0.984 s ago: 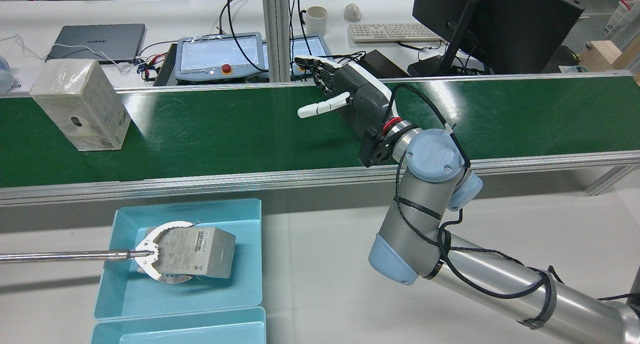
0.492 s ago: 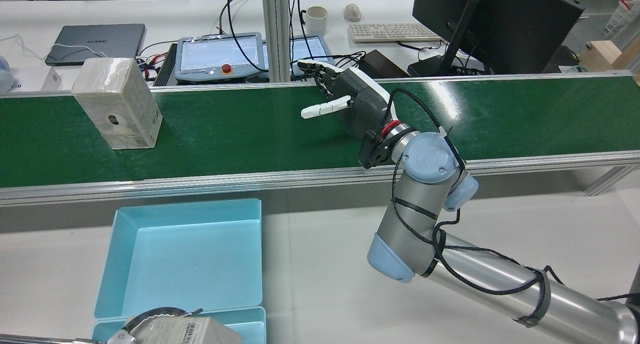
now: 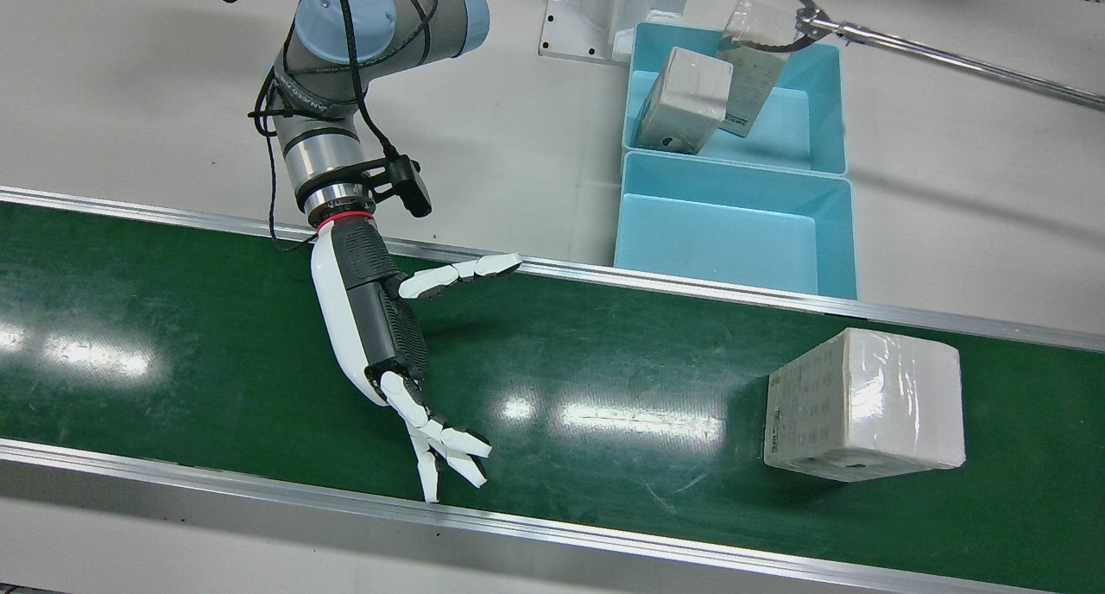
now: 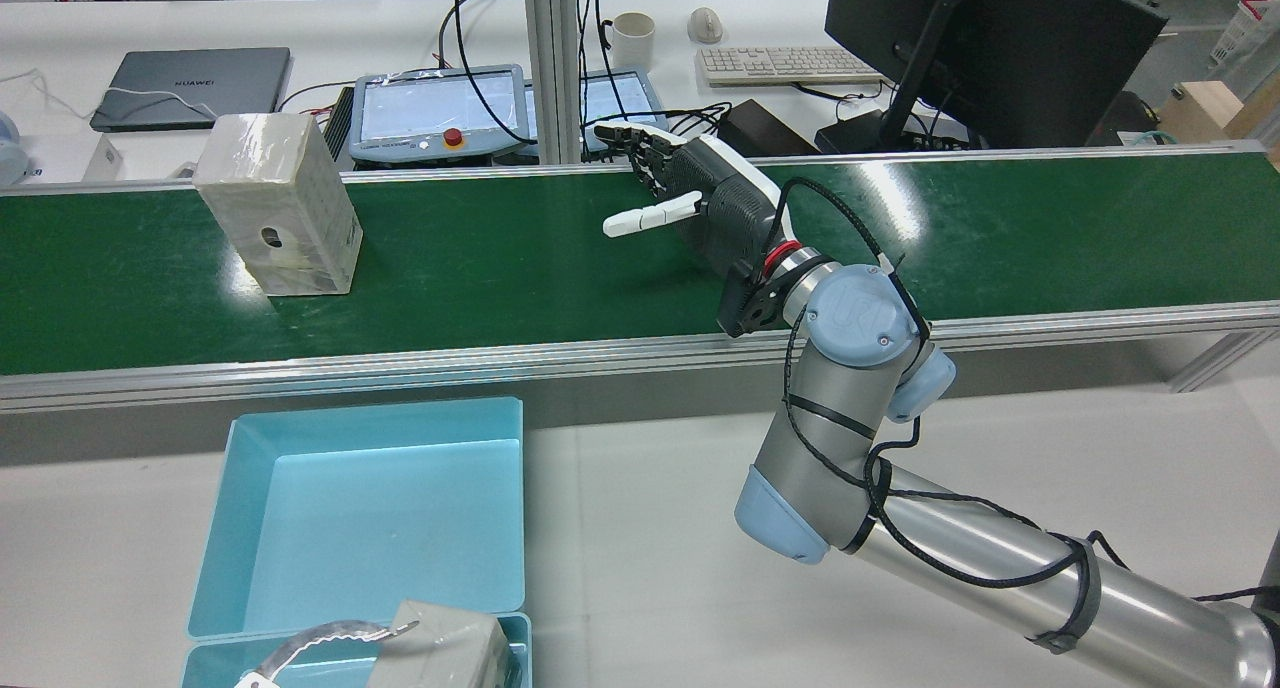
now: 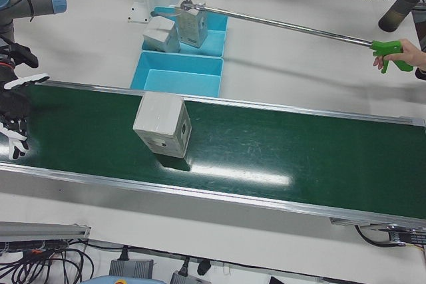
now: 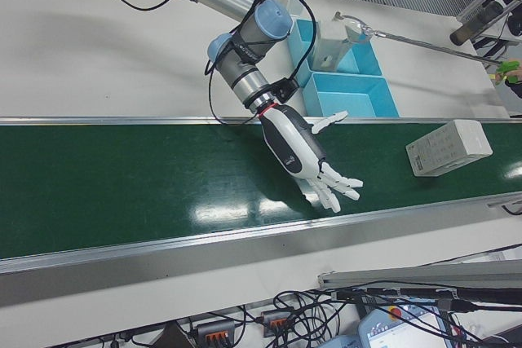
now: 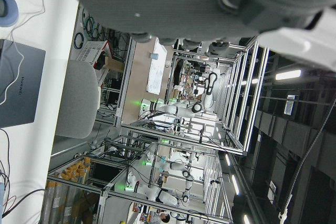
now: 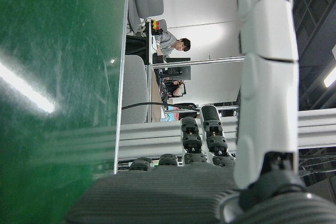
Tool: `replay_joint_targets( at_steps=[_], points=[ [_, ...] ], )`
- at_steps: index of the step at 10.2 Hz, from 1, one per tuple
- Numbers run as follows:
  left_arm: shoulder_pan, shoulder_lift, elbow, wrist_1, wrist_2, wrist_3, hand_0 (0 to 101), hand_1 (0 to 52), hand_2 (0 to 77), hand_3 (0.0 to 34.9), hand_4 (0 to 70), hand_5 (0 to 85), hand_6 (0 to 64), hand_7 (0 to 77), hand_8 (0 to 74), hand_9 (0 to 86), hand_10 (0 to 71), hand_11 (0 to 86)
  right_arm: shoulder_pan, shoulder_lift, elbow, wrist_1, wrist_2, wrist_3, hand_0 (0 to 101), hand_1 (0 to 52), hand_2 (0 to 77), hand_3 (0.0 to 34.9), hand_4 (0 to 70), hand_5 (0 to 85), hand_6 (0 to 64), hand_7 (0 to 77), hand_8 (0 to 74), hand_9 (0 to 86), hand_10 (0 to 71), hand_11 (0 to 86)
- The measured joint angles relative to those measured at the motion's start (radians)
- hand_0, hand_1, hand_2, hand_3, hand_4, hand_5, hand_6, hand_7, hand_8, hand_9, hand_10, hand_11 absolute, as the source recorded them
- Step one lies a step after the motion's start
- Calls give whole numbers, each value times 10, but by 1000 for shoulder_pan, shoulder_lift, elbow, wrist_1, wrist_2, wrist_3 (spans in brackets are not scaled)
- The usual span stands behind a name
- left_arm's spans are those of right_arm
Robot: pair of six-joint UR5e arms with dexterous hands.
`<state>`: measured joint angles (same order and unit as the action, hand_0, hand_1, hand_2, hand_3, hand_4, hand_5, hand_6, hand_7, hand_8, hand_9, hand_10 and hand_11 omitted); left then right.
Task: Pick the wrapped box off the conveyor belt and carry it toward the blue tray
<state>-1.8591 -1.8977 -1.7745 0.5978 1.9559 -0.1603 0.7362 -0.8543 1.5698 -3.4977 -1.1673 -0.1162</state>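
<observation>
Two blue trays on the counter (image 3: 518,85), side by side. The nearer blue tray (image 3: 734,231), just beside the belt, holds nothing. The far tray (image 3: 820,102) holds one wrapped box (image 3: 684,100); a second small box (image 3: 749,63) hangs over it in a long reach tool (image 3: 950,57) gripped by a person's hand (image 5: 397,56).

Wrapped box (image 3: 866,404) stands on the green conveyor belt (image 3: 216,352), well apart from the right hand (image 3: 388,335). That hand hovers over the belt, fingers (image 3: 449,443) spread wide, holding nothing. Left hand: only its own camera shows part of it; state cannot be told.

Since half a second ago the box has ridden further along the belt toward the hand.
</observation>
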Motion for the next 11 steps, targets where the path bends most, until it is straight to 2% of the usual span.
replay_joint_targets(
  at_steps=[3,4,6,7,11],
  points=[
    [0,0,0,0,0,0,0,0,11,0,0,11,5,5,5,5,5,5,1,0,4,0,0,2,490,158,82,0,136,180,55,60,0,22,0,16],
    [0,0,0,0,0,0,0,0,11,0,0,11,5,5,5,5,5,5,1,0,7,0,0,2,490,158,82,1,109,180,55,60,0,22,0,16],
    [0,0,0,0,0,0,0,0,5,0,0,11,5,5,5,5,5,5,1,-1,8,0,0,2,490,158,82,1,120,180,55,60,0,22,0,16],
    [0,0,0,0,0,0,0,0,5,0,0,11,5,5,5,5,5,5,1,-1,8,0,0,1,490,158,82,1,98,142,44,55,0,22,0,16],
    [0,0,0,0,0,0,0,0,5,0,0,11,5,5,5,5,5,5,0,1,4,0,-1,-2,490,158,82,0,98,147,44,38,0,22,0,16]
  ],
)
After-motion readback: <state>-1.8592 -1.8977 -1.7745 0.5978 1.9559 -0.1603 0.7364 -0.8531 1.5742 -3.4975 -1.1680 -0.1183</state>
